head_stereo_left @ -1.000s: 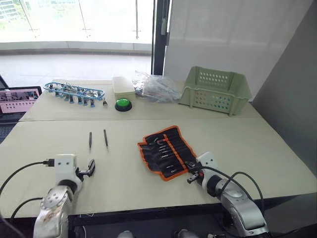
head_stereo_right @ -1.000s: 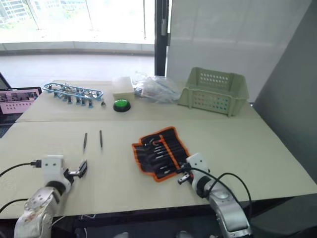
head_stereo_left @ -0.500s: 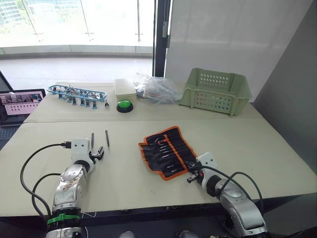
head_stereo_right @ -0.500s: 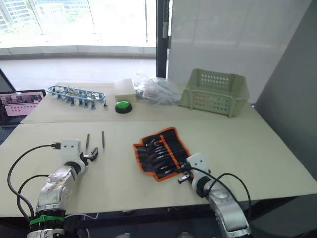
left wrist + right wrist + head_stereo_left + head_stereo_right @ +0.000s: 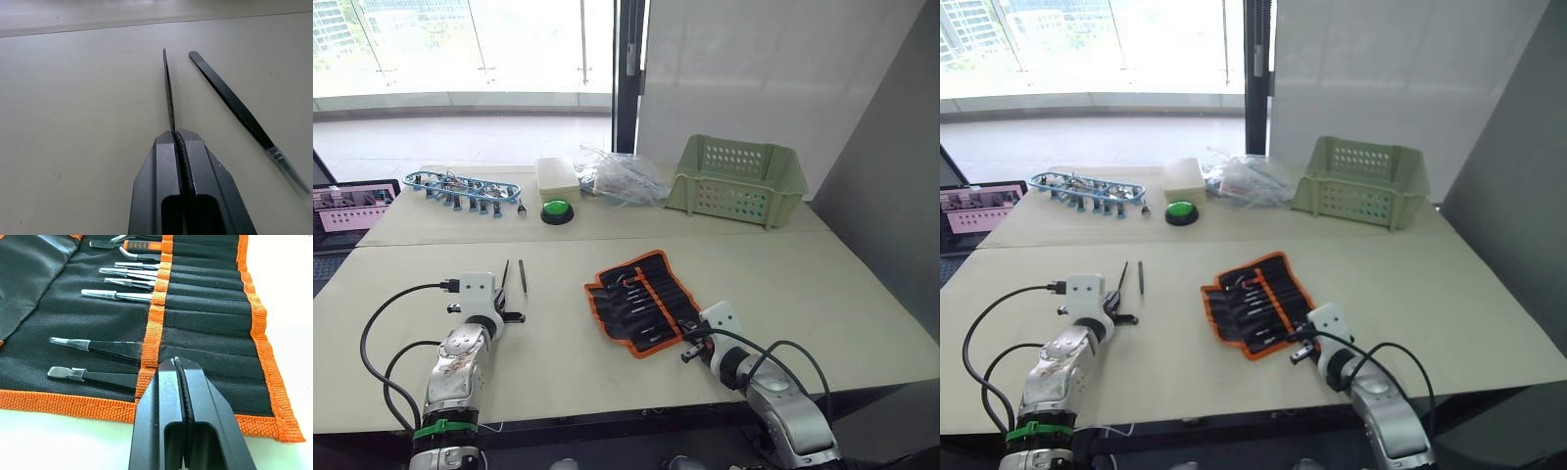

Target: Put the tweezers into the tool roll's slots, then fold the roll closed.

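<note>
Both arms are silver-grey metal with rounded segments. Each wrist carries a white boxy camera housing, and each ends in 2 flat black fingers. Black cables loop from the left arm and the right arm. A green band rings the left forearm.

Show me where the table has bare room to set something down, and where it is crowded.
Bare: the strip between the loose tweezers and the tool roll, and the table right of the roll, in front of the green basket. Crowded: the far edge, with the blue rack, green button and plastic bags.
</note>
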`<state>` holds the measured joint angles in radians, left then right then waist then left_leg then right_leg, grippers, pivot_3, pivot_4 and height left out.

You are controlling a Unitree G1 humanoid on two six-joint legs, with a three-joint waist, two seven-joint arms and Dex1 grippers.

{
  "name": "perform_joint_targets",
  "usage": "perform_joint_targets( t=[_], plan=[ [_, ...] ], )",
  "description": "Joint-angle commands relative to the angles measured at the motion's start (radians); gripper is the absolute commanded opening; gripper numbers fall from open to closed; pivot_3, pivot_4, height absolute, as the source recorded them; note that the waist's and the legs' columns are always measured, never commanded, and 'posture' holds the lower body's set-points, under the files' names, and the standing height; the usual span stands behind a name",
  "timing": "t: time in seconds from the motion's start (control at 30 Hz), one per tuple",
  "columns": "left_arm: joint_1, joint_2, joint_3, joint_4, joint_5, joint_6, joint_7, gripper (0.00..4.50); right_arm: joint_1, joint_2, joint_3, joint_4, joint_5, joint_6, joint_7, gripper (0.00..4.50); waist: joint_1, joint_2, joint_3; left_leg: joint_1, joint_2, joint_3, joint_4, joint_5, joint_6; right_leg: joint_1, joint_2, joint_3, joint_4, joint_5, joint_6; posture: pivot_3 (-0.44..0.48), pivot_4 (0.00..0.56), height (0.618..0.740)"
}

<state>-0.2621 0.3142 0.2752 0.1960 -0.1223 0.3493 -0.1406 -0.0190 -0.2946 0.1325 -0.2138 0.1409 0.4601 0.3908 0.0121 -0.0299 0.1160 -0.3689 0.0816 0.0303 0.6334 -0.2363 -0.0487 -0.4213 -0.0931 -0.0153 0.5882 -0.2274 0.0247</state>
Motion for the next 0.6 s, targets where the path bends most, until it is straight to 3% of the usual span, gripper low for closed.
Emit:
perform_joint_targets(
  t=[0.03,0.37,0.47,0.6],
  plan=[
    [0.018,0.006,0.009,0.024,0.004,0.004,0.018,0.05,0.048,-0.011,0.017,0.085,-0.023,0.087,-0.012,0.00,0.000,0.000,0.000,0.000,0.000,0.000,0.000,0.000,0.000,0.000,0.000,0.000,0.000,0.000,0.000,0.000,0.150,0.721],
    [0.033,0.027,0.032,-0.010,0.006,-0.029,0.042,0.05,0.047,-0.012,0.020,0.086,-0.022,0.086,-0.011,0.00,-0.004,-0.002,0.001,0.000,0.000,-0.001,0.000,0.000,0.000,-0.002,0.000,-0.001,0.001,0.000,0.000,0.000,0.150,0.721],
    [0.138,0.047,0.090,-0.179,-0.018,0.008,0.032,0.05,0.049,-0.016,0.018,0.083,-0.022,0.086,-0.011,0.00,-0.015,-0.004,0.001,0.000,0.001,-0.001,-0.001,0.000,0.000,-0.003,0.000,-0.001,0.001,0.000,0.000,0.000,0.150,0.721],
    [0.255,0.074,0.130,-0.316,-0.033,0.051,0.016,0.05,0.053,-0.019,0.018,0.079,-0.022,0.089,-0.009,0.00,-0.027,-0.015,0.003,0.000,0.001,-0.001,-0.003,-0.002,-0.004,-0.003,0.000,0.000,0.006,0.000,0.000,0.000,0.150,0.721]
  ],
)
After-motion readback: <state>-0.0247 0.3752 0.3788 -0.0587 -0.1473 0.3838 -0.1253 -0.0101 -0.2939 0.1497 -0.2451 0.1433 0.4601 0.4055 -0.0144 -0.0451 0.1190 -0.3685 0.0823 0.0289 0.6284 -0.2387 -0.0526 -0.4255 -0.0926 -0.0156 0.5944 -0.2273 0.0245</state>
